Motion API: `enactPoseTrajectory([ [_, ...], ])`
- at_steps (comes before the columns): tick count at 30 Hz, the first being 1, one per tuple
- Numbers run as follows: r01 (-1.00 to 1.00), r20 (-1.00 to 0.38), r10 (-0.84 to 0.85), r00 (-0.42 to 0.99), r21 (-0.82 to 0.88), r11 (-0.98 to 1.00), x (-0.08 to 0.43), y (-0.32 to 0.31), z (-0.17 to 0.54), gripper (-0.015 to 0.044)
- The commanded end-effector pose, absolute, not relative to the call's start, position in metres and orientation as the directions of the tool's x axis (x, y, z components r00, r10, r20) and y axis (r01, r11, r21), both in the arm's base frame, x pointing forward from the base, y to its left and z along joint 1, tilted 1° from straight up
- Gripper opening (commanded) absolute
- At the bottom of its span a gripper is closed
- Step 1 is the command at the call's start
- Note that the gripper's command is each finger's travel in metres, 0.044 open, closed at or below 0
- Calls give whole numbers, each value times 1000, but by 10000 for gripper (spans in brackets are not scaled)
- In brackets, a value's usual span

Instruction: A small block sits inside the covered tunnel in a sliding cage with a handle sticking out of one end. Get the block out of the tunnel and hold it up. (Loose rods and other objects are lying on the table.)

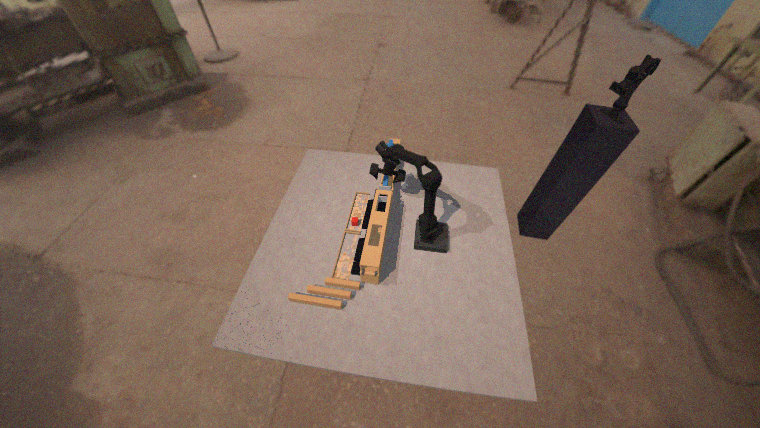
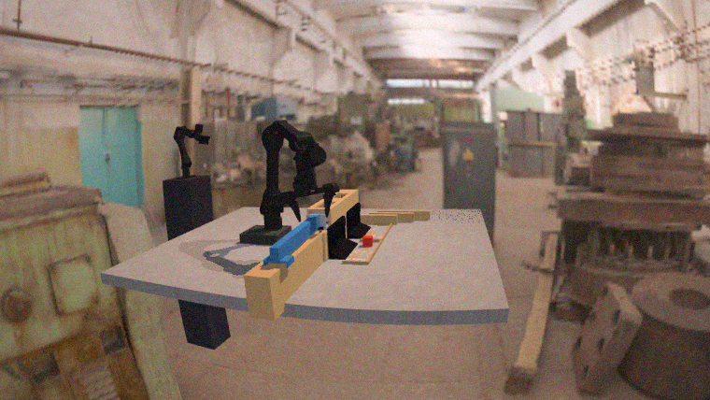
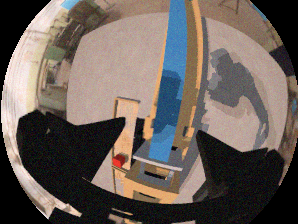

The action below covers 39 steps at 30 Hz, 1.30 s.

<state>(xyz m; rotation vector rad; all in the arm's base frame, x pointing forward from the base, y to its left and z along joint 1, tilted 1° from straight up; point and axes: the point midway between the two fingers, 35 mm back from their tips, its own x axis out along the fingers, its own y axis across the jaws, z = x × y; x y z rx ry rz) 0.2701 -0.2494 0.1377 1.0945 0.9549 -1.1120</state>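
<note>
Black hand (image 1: 388, 174) (image 2: 314, 216) (image 3: 161, 127) spread wide, nothing gripped; tunnel's (image 1: 374, 255) (image 2: 346, 205) (image 3: 150, 186) inside (mostly) hidden.

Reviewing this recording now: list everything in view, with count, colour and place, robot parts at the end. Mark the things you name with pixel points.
Block (image 1: 354, 221) (image 2: 367, 240) (image 3: 118, 160): one, red, in the tray
Tray (image 1: 353, 231) (image 2: 379, 244) (image 3: 115, 107): one, tan-edged, beside the tunnel
Tunnel (image 1: 379, 223) (image 2: 346, 202): one, tan, openings in its top
Handle (image 2: 295, 239) (image 3: 173, 45): one, blue, sticking out of the tunnel's end
Rods (image 1: 329, 291) (image 2: 397, 217): three, tan, past the tunnel's far end
Table (image 1: 452, 319) (image 2: 422, 283): one, grey, under it all
Pillar (image 1: 579, 170) (image 2: 189, 208): one, dark, beyond the table
Second arm (image 1: 632, 79) (image 2: 184, 149): one, black, on the pillar
Background: workshop machinery, blurred
Arm (image 1: 431, 186) (image 2: 271, 174): one, black, based on the table
Claw (image 1: 387, 173) (image 2: 314, 207) (image 3: 161, 128): one, black, open, above the handle
</note>
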Motion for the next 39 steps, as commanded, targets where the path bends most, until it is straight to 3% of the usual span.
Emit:
enactPoseTrajectory([
  [1,980,-961,-199,192,180,81,269,-250,132,440],
  [13,980,-961,-199,192,179,81,269,-250,113,440],
  [27,979,-960,-199,198,184,86,270,-250,119,72],
  [30,979,-960,-199,198,184,86,270,-250,119,52],
  [32,979,-960,-199,197,184,86,270,-251,119,0],
  [39,980,-960,-200,194,181,83,270,-268,115,0],
])
